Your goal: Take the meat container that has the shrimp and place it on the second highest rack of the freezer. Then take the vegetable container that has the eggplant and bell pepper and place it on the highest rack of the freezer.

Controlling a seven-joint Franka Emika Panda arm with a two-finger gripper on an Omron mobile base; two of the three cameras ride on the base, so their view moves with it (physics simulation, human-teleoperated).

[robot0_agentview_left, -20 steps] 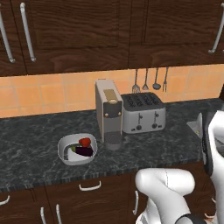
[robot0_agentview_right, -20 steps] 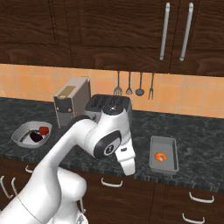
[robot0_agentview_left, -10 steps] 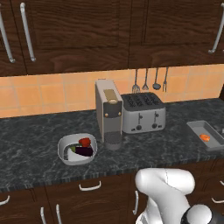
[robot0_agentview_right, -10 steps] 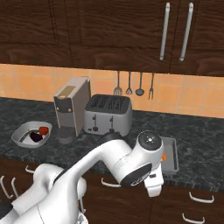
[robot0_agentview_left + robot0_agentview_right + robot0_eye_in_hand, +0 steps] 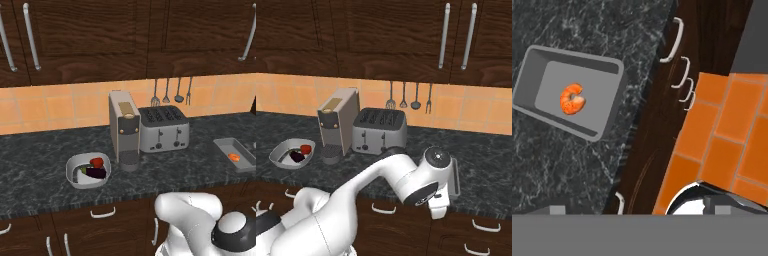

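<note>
Looking down through the hand view, I have the meat container [image 5: 569, 97] on the dark table [image 5: 587, 30], close to the front edge, above the drawers [image 5: 662, 100]. One shrimp [image 5: 572, 98] lies loose near its middle. From the left base view it sits at the far right, well apart from the toaster [image 5: 164, 128] and the vegetable container [image 5: 88, 170]. Gripper [image 5: 634, 210] reads as fully open, holding nothing, its tips barely showing at the frame bottom. My judgement: a rigid, light, shallow tray with thin upright walls, probably slick. Best hold is pinching one long wall, keeping it level so the shrimp doesn't slide out.
</note>
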